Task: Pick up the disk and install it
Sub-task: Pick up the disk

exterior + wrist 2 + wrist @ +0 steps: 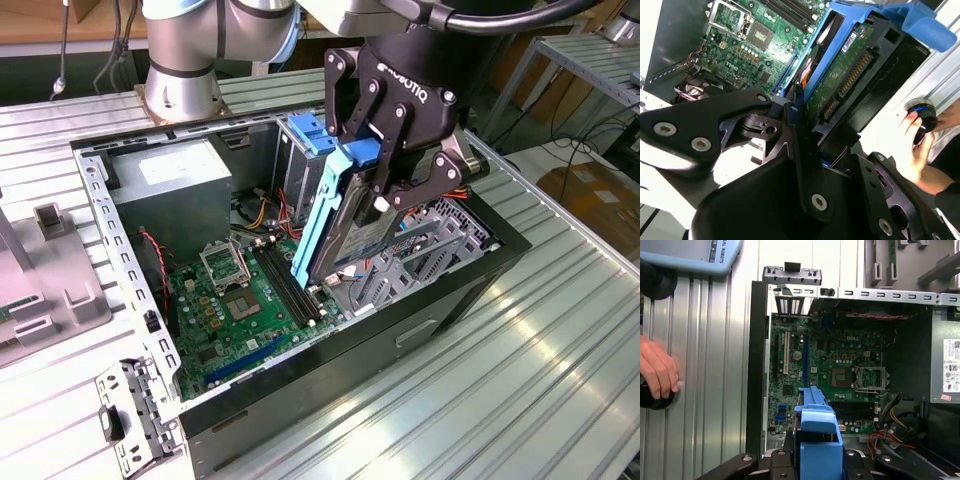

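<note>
Blue-framed disk (322,220) | clamped between fingers (385,150) | tilted over open computer case (440,300) | upper end hidden by fingers

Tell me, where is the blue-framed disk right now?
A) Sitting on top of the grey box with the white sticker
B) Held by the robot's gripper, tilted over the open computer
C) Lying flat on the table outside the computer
B: in the exterior view the gripper is clamped on the disk, which hangs tilted above the motherboard inside the open computer case.
</note>
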